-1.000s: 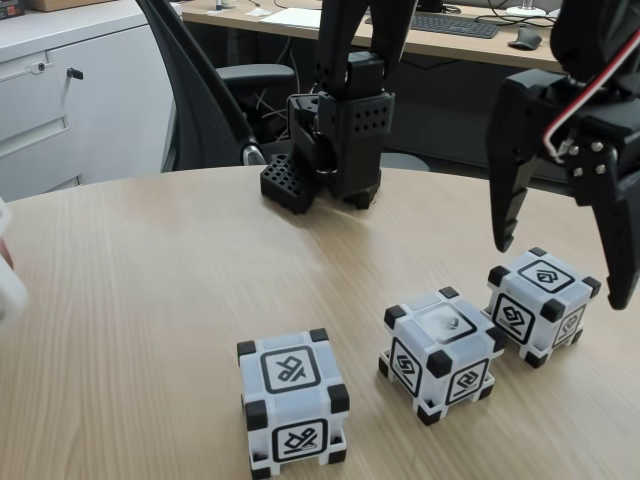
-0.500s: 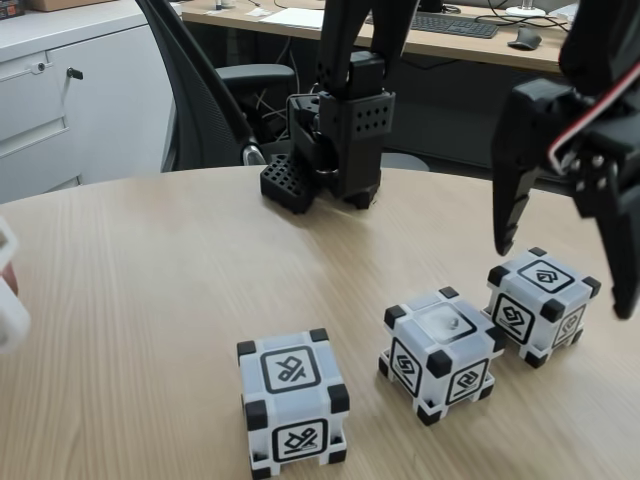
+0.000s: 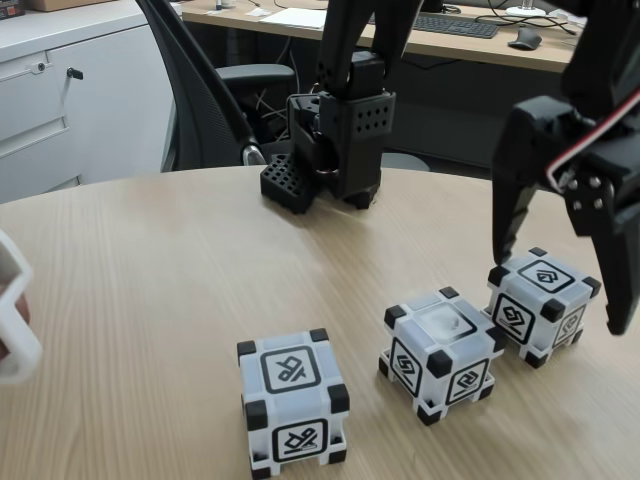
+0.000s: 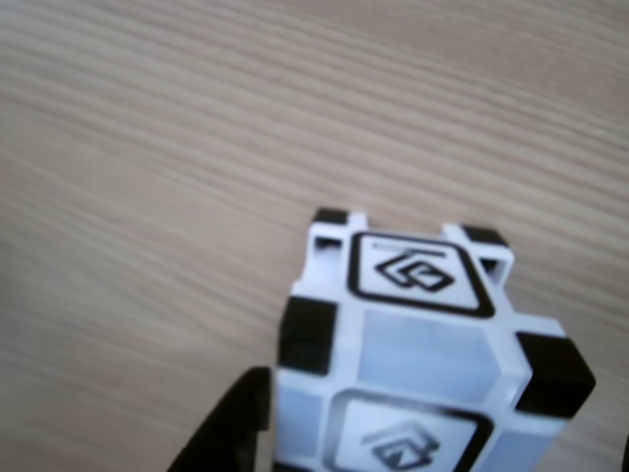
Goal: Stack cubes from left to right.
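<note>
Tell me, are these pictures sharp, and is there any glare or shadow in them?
In the fixed view the table is evenly lit and the three cubes are crisp, with only soft shadows beneath them; the middle cube has a hazy glare patch on its top face. In the other view the right cube is very close and soft, its lower symbol blurred, and the gripper finger is a dark shape.

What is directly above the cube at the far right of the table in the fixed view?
The open gripper straddles the rightmost cube, one finger at its left, the other to its right. Nothing rests on its top face. The table beneath it is hidden.
</note>
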### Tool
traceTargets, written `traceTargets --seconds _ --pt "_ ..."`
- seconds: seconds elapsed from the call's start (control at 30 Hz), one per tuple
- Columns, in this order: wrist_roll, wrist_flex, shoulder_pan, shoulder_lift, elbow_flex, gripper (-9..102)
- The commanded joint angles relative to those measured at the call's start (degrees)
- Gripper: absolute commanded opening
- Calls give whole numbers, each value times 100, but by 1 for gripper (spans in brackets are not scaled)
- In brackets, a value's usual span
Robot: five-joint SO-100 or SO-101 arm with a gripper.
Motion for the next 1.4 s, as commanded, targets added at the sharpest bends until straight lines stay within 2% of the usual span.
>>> traceTargets --seconds 0.0,0.7,1.17,1.37 --pt "-44 -149 44 -105 -246 37" --pt "-114 -149 35 -360 -246 35" --pt "-229 -158 35 -369 -246 4" --pt "-114 -158 35 -272 -255 0"
